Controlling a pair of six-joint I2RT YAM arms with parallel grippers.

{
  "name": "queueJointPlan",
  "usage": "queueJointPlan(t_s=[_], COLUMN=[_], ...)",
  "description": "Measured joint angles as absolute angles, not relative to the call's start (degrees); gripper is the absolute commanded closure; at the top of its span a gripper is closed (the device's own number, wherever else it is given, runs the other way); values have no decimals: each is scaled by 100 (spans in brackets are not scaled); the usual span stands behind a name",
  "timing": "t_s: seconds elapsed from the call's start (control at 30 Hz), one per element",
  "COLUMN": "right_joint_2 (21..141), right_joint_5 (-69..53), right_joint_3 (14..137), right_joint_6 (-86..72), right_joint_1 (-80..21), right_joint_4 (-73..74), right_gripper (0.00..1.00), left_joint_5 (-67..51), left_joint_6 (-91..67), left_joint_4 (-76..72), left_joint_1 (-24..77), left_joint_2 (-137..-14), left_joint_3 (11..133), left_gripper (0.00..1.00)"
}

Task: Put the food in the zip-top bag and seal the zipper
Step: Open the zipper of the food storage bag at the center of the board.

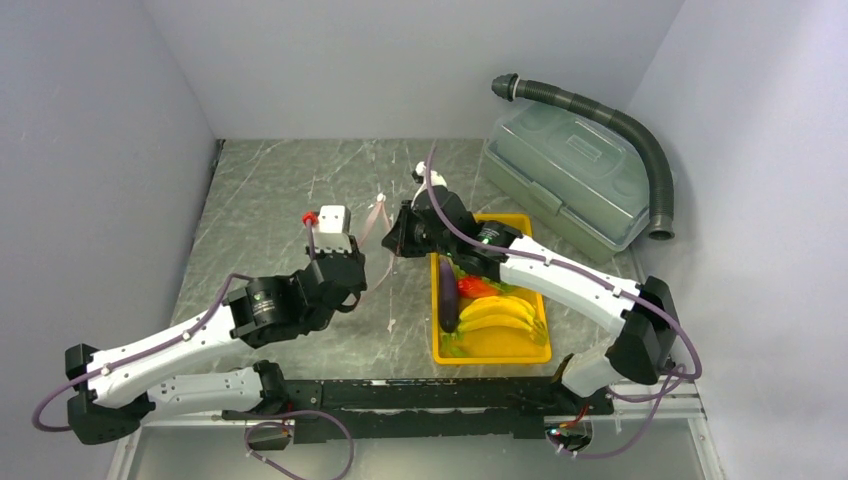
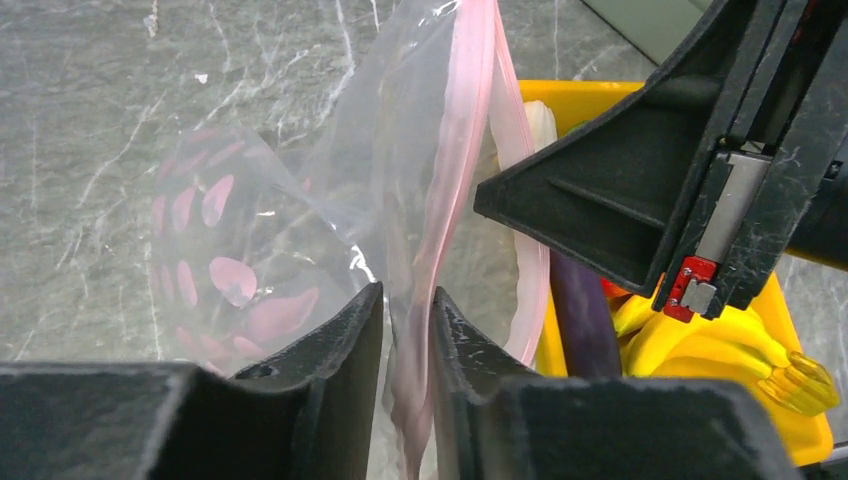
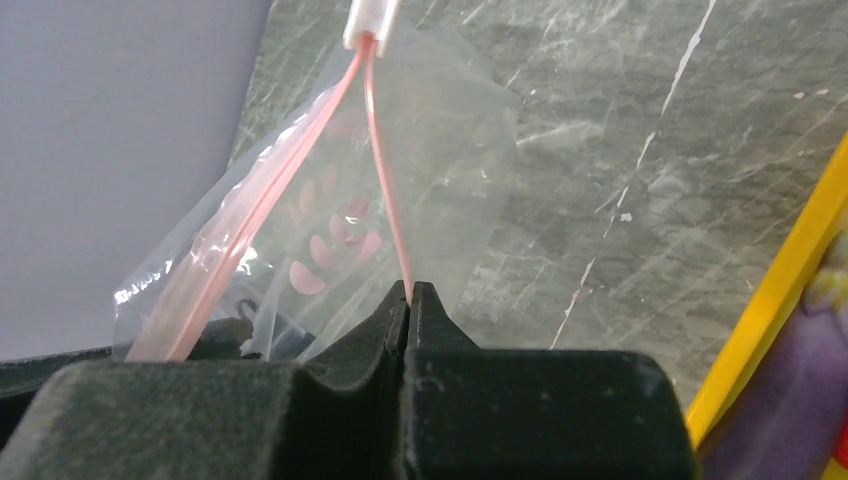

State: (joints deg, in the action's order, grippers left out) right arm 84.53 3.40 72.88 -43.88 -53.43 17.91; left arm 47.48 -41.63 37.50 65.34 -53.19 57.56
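The clear zip-top bag (image 1: pixel 378 228) hangs between my two grippers, left of the yellow tray (image 1: pixel 490 352). My left gripper (image 2: pixel 407 335) is slightly open around a bunched part of the pink zipper (image 2: pixel 455 150). My right gripper (image 3: pixel 411 292) is shut on the other thin pink lip (image 3: pixel 385 170) of the mouth, so the mouth is parted. In the top view, the left gripper (image 1: pixel 360 262) and right gripper (image 1: pixel 398 238) are close together. Yellow bananas (image 1: pixel 497 312), the purple eggplant (image 1: pixel 449 298) and the red pepper (image 1: pixel 478 288) lie in the tray. Pink oval marks (image 2: pixel 235 275) show on the bag.
A large translucent grey-green lidded box (image 1: pixel 570 175) stands at the back right, with a grey ribbed hose (image 1: pixel 625 125) curving over it. Grey walls close in the left, back and right sides of the marbled table (image 1: pixel 280 190).
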Motion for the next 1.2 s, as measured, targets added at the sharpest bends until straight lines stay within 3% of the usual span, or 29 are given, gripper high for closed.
queueJointPlan(t_s=[0.17, 0.43, 0.7, 1.0, 1.2], right_joint_2=[8477, 8713, 8949, 8967, 8967], right_joint_5=[666, 1223, 1682, 1920, 1929], right_joint_3=[7544, 8355, 8783, 8792, 8792], right_joint_6=[-4187, -3804, -3592, -3546, -3544], right_joint_1=[-5507, -5830, -6069, -6110, -6123], right_joint_4=[2064, 2652, 3070, 3234, 3253], right_gripper=[100, 100, 100, 100, 100], left_joint_5=[4718, 4724, 4751, 5078, 5315], left_joint_6=[-4132, -3765, -3336, -3155, -2995], left_joint_4=[3935, 4322, 4877, 5533, 5688], left_joint_1=[6534, 6530, 6528, 6528, 6525], left_joint_2=[-5308, -5551, -6276, -6698, -6807], left_joint_3=[5778, 6453, 7323, 7467, 7592], left_gripper=[36, 32, 36, 58, 61])
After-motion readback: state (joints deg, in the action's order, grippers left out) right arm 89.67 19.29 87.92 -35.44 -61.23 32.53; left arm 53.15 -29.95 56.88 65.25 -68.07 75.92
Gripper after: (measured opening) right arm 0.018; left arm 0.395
